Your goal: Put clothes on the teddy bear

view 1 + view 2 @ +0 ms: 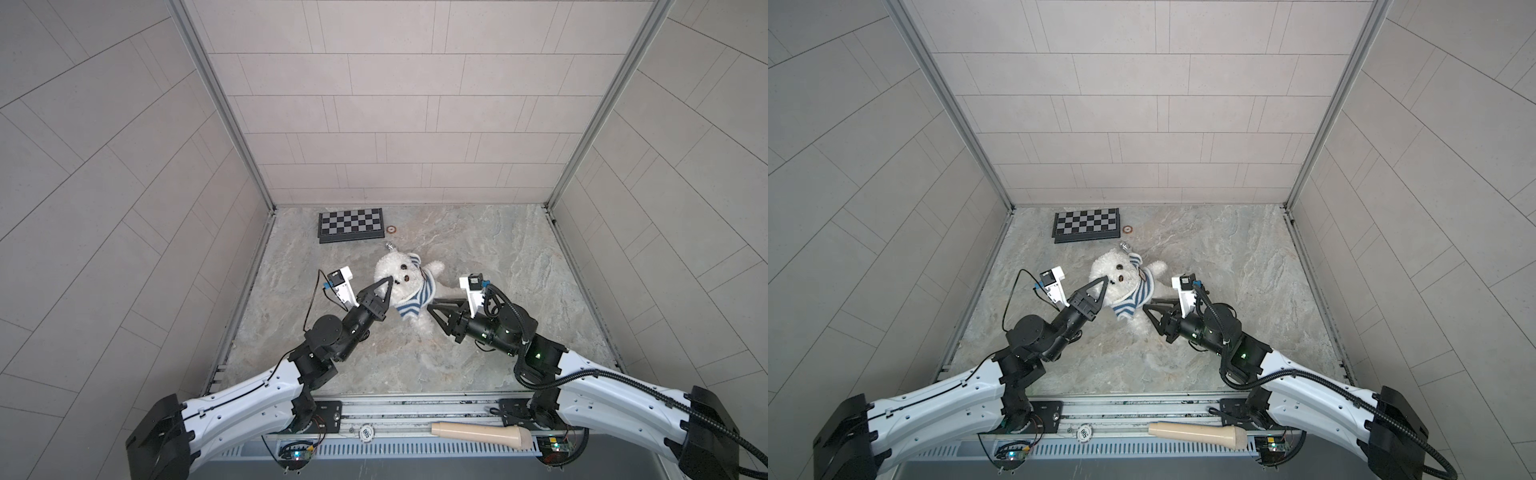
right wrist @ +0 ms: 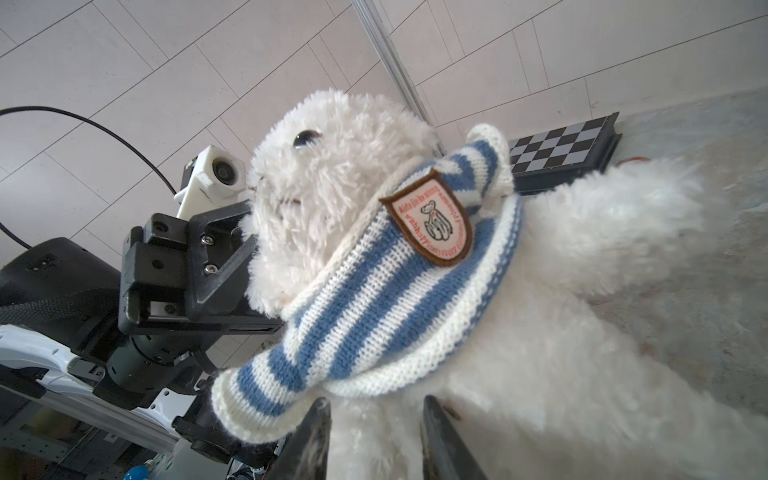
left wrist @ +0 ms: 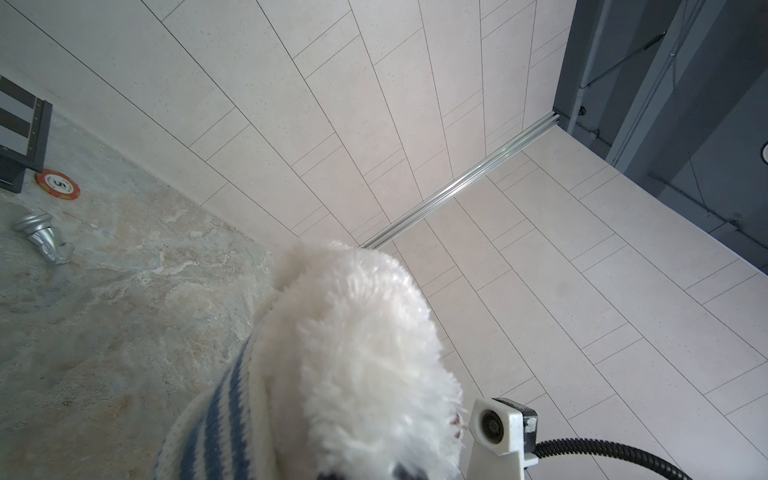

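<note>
The teddy bear (image 1: 405, 276) lay on its back in the middle of the marble desk (image 1: 498, 257). Its long axis ran from the head at the far end to the legs at the near end. The striped sweater (image 1: 415, 301) was bunched around its neck and chest, and 1 sleeve stood empty beside the head while a bare furry arm stuck out to the right.

The left pincer (image 1: 388, 283) had its tips pressed into the side of the bear's head. Whether it pinched any fur or knit could not be told. The right pincer (image 2: 370, 440) was released, its jaws apart over the bear's belly, just beside the sweater's lower hem, with nothing held. It was the nearer one to that hem, so tugging the knit down towards the legs looked like its job.

A chessboard (image 1: 351, 224), a red poker chip (image 3: 58, 185) and a silver chess piece (image 3: 41, 239) lay beyond the head, clear of the work.
</note>
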